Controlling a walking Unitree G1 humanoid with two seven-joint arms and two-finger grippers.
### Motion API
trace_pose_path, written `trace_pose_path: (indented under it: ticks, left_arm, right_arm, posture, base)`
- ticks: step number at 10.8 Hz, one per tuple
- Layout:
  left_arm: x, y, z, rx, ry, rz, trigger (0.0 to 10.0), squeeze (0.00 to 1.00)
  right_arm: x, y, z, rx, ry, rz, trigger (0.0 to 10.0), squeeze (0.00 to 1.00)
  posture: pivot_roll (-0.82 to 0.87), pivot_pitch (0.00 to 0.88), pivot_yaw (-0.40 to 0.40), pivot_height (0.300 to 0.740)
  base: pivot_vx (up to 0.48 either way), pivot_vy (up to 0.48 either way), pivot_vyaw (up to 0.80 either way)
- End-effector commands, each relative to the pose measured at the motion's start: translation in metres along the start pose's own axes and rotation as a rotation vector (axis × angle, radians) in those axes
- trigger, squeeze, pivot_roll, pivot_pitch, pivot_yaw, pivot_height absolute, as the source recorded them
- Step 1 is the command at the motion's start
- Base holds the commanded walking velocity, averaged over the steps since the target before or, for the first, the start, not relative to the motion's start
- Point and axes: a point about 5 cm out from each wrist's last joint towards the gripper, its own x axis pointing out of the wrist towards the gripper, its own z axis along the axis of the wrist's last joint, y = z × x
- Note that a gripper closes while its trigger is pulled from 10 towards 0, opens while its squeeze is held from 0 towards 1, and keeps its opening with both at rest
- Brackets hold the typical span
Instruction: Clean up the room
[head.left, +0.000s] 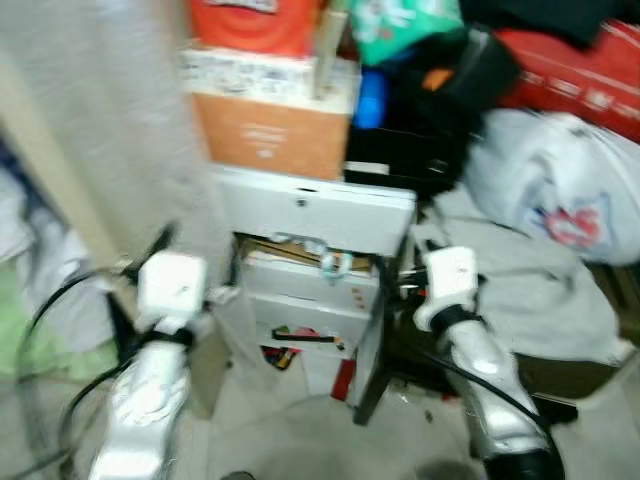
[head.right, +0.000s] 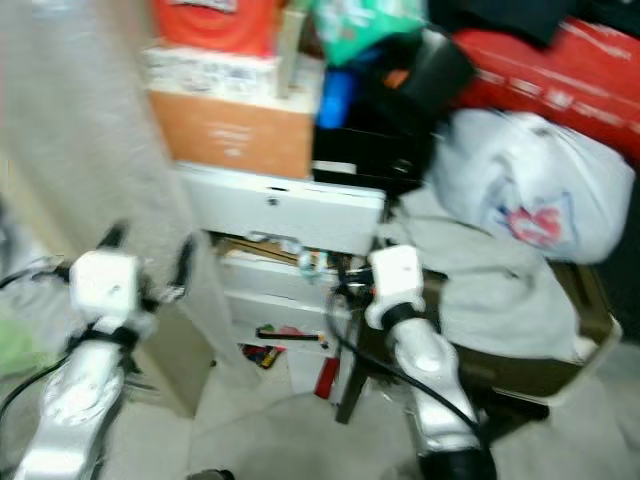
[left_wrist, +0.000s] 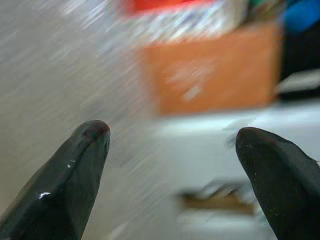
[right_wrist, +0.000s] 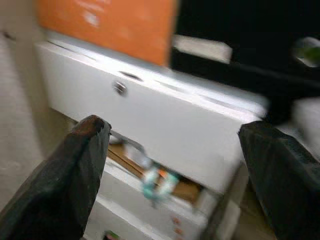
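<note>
both grippers open-fingered before white drawer unit (head.left: 318, 215)

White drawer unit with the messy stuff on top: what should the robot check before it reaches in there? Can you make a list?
1. Left pincer open and empty: ok, its two black fingers stand wide apart with nothing between them.
2. Right pincer open and empty: ok, and it faces the white drawer.
3. Picture sharp enough to aim: not ok, all views are blurred.
4. Drawer free to move: cannot tell; an orange box and other things are piled above it.
5. Clutter in the gap under the drawer: cannot tell what it is.
6. Cables hang near the left arm: not ok, they might snag.
</note>
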Motion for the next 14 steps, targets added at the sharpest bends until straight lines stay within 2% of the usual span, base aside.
trace_pose_path:
  ticks: [1,3,5,6,10,11,14]
  left_arm:
    - [-0.006,0.002,-0.009,0.009,0.013,0.009,10.0,0.00]
    - [-0.015,0.017,-0.030,0.046,0.078,0.040,10.0,0.00]
    - [-0.021,0.028,-0.040,0.079,0.119,0.050,10.0,0.00]
    - [-0.033,0.041,-0.054,0.087,0.174,0.076,10.0,0.00]
    - [-0.055,0.058,-0.080,0.120,0.285,0.149,10.0,0.00]
    - [-0.056,0.062,-0.083,0.121,0.298,0.161,10.0,0.00]
    - [-0.065,0.087,-0.106,0.127,0.406,0.275,10.0,0.00]
  right_arm:
    - [-0.005,-0.014,-0.007,-0.027,0.021,-0.042,10.0,0.00]
    - [-0.011,-0.026,-0.016,-0.048,0.043,-0.081,10.0,0.00]
    - [-0.021,-0.036,-0.025,-0.056,0.065,-0.134,10.0,0.00]
    - [-0.032,-0.045,-0.038,-0.076,0.108,-0.167,10.0,0.00]
    - [-0.046,-0.064,-0.056,-0.106,0.176,-0.220,10.0,0.00]
    - [-0.048,-0.066,-0.059,-0.127,0.189,-0.219,10.0,0.00]
    - [-0.053,-0.064,-0.075,-0.108,0.234,-0.228,10.0,0.00]
  posture:
    - [-0.01,0.000,-0.059,0.740]
    - [-0.02,0.000,-0.027,0.740]
    - [-0.03,0.008,-0.015,0.740]
    - [-0.03,0.041,-0.012,0.740]
    - [-0.03,0.055,-0.006,0.740]
    - [-0.03,0.056,-0.005,0.740]
    - [-0.02,0.059,-0.003,0.740]
  base:
    - [0.000,0.000,0.77]
    - [0.000,0.000,0.79]
    - [0.000,0.000,0.80]
    - [0.000,0.000,0.00]
    - [0.000,0.000,0.00]
    - [0.000,0.000,0.79]
    - [0.000,0.000,0.76]
